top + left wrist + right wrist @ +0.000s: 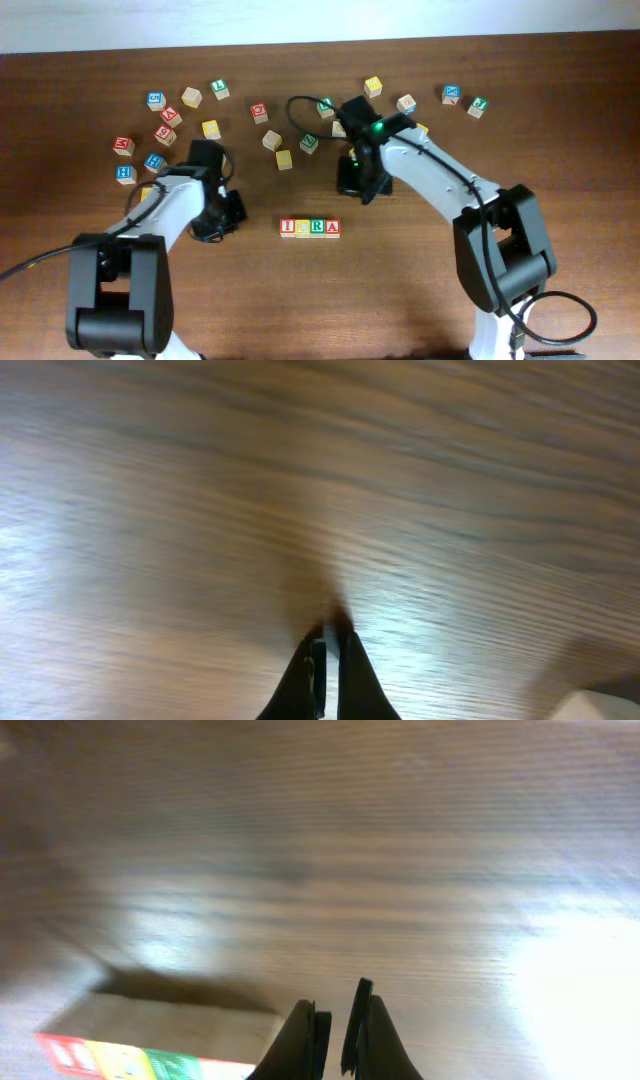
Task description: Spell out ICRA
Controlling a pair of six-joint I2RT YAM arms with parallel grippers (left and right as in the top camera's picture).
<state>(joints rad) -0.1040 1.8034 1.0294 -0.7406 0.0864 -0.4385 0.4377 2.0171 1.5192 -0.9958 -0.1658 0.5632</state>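
At each wrist the claw is empty: the left gripper point(328, 642) is pinched almost together, the right gripper point(338, 1008) a sliver apart. Near the right one, four cubes sit touching in one row reading ICRA point(310, 228), so both arms should probably lift straight away without nudging it. About twenty loose cubes point(284, 159) lie scattered behind, some half hidden.

The ICRA row point(310, 228) lies in front of scattered cubes point(210, 129).

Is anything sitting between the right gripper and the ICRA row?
Nothing visible does. Only bare table lies between the right gripper and the ICRA row. The loose cubes all sit farther back, not on that line.
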